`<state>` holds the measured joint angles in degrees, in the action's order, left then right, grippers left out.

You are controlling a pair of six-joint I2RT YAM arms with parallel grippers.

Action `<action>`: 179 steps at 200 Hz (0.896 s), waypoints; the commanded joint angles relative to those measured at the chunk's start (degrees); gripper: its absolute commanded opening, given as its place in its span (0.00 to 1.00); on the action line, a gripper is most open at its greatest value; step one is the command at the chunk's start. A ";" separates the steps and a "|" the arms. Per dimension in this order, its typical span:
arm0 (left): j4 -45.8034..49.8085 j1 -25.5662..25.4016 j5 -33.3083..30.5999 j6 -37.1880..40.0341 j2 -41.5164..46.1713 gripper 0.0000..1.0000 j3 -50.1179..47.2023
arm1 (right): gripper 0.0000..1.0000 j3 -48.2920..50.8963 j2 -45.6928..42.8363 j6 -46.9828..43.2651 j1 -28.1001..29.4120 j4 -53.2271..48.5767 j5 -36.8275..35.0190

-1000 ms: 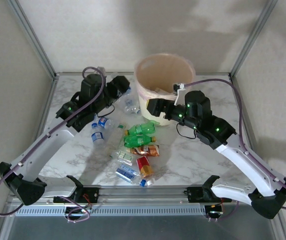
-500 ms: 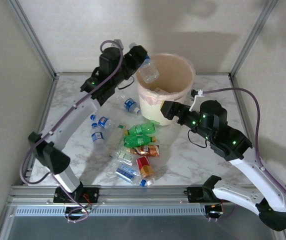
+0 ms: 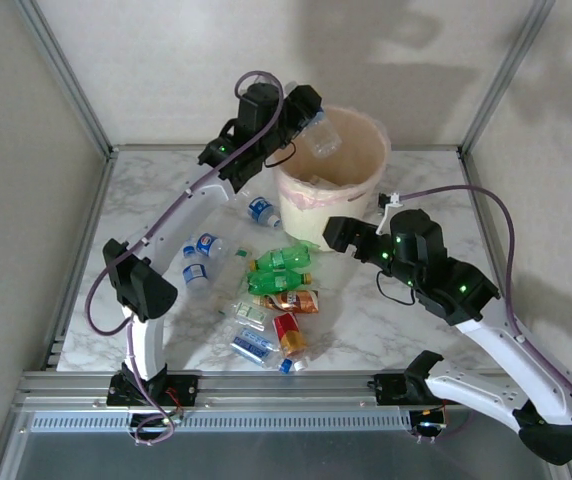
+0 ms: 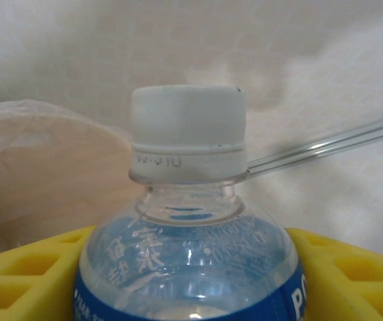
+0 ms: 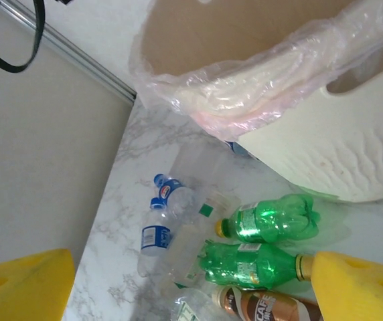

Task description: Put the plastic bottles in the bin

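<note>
On the left of the marble desk point(image 3: 136, 210) lie two clear blue-labelled bottles point(image 3: 198, 258), close together, with a third point(image 3: 262, 211) near the foot of the bin point(image 3: 356, 195). To their right, in front of the bin, is a loose cluster. Two green bottles point(image 3: 284, 260) lie side by side, with an orange-labelled bottle point(image 3: 294, 301) just beside them. A red bottle point(image 3: 286, 330) and another blue-labelled one point(image 3: 254, 346) lie nearest the arm bases.

The left end effector point(image 3: 304, 108) is raised at the bin's left rim. Its yellow pads point(image 4: 24, 274) sit against both sides of a clear bottle point(image 4: 188, 261) with a white cap, which hangs over the bin's mouth.

The right end effector point(image 3: 332, 233) hovers by the bin's front, fingers wide apart with nothing held. The green bottles lie below it.
</note>
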<state>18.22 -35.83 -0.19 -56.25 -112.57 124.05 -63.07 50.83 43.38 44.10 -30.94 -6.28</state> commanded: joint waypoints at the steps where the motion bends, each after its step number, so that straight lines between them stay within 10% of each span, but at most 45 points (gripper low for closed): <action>1: 2.26 -0.91 -1.99 1.34 -1.80 0.70 1.72 | 0.91 0.82 -0.69 0.93 0.25 -0.21 -1.39; 116: 8.81 -2.63 -11.45 11.65 5.18 0.83 4.61 | 0.88 1.52 2.20 -0.09 1.85 -5.44 -3.65; 179: 0.14 -0.86 -19.41 19.99 33.96 1.00 -30.44 | 0.88 7.55 6.74 1.04 13.05 -7.21 -6.38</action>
<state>23.11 -37.87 -14.79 -40.42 -88.44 103.33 -57.43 54.54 43.57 52.97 -36.21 -10.37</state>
